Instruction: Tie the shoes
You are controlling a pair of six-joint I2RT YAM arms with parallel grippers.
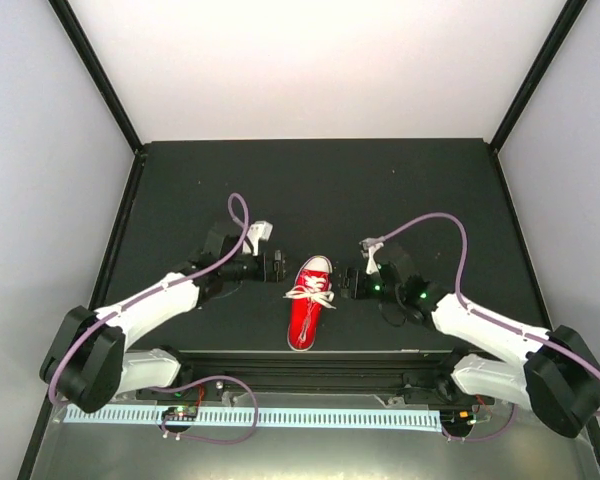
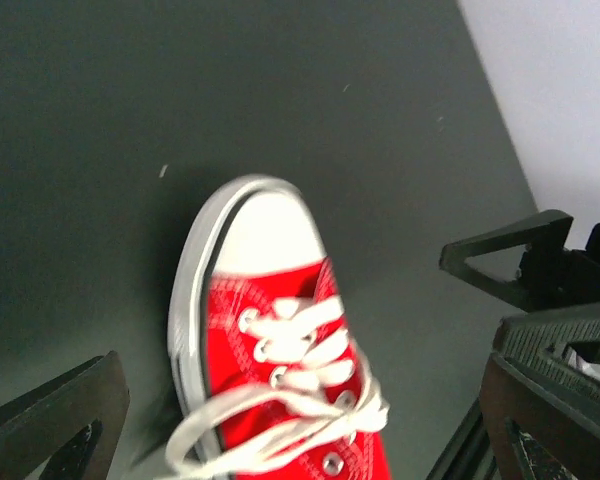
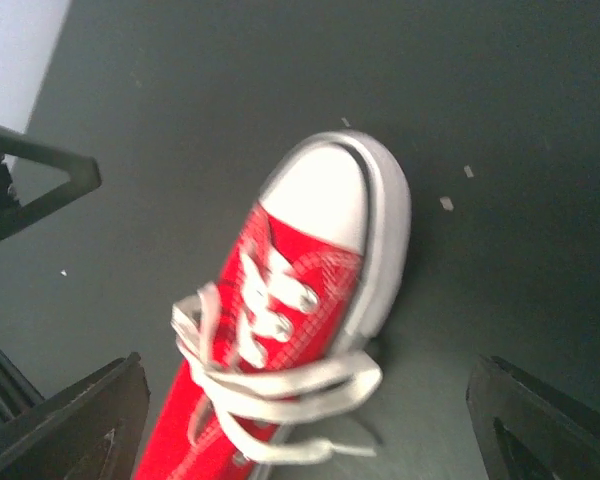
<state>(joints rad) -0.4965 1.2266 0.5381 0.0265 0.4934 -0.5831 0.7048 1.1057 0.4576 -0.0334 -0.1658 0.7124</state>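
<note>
The red sneaker (image 1: 309, 301) lies on the black table, its white toe cap (image 1: 317, 266) pointing away from the arms. Its white laces (image 1: 311, 294) lie in loose loops across the middle and hang over both sides. My left gripper (image 1: 279, 268) is open and empty just left of the toe; the shoe (image 2: 280, 330) and laces (image 2: 280, 410) lie beyond its fingertips (image 2: 55, 420). My right gripper (image 1: 351, 282) is open and empty just right of the shoe; the shoe (image 3: 290, 290) and a lace loop (image 3: 290, 385) lie beyond its fingertips (image 3: 545, 425).
The black table (image 1: 310, 190) is walled by white panels at the back and sides. A black rail (image 1: 310, 362) runs along the near edge behind the shoe's heel. The other arm's finger shows in each wrist view (image 2: 515, 255) (image 3: 35, 185).
</note>
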